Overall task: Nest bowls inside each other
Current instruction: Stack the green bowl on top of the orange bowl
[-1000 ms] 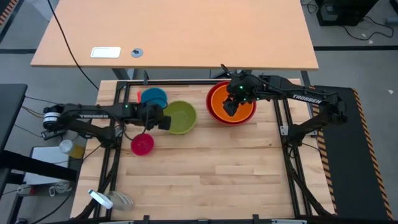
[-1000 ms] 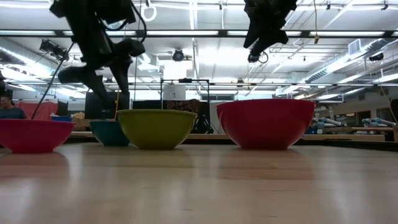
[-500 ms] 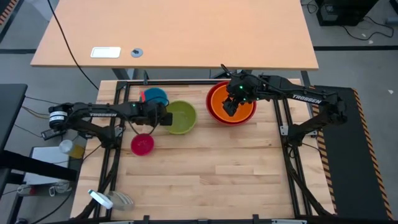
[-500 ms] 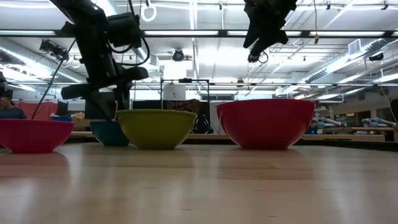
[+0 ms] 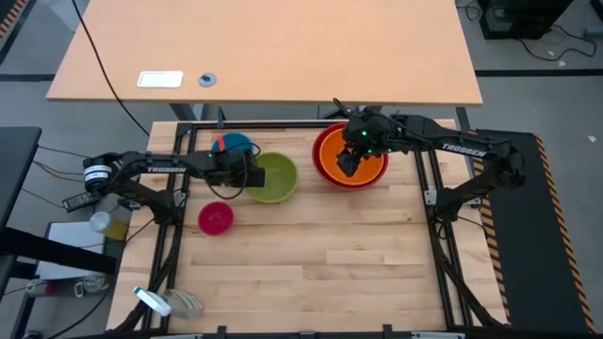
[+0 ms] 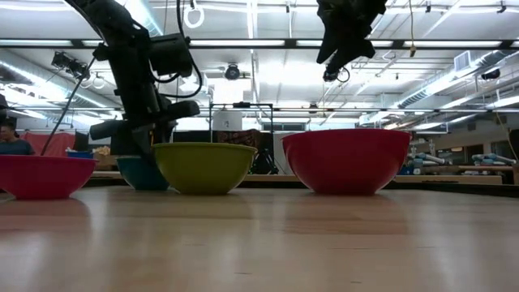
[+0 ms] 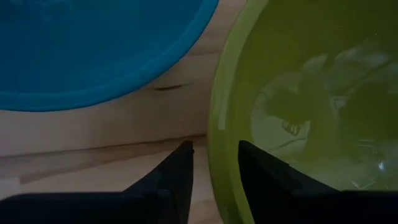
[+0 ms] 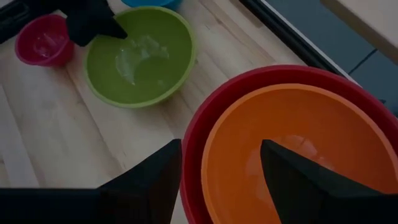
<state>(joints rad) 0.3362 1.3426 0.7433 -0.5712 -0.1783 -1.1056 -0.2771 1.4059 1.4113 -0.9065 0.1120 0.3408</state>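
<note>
done: orange bowl [image 5: 352, 153] nested in red bowl [image 5: 326, 171] | left gripper [image 7: 214, 167] jaws straddle yellow-green bowl [image 5: 274, 177] rim, not clamped | right gripper [image 5: 349, 162] above orange bowl, jaws apart, empty | left: yellow-green, blue bowl [image 5: 234, 143], pink bowl [image 5: 216, 217] loose on worktop [image 5: 330, 254]

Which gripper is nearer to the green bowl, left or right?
Left. The left gripper straddles the green bowl rim, beside the blue bowl. The right gripper hangs over the orange bowl, apart.
</note>
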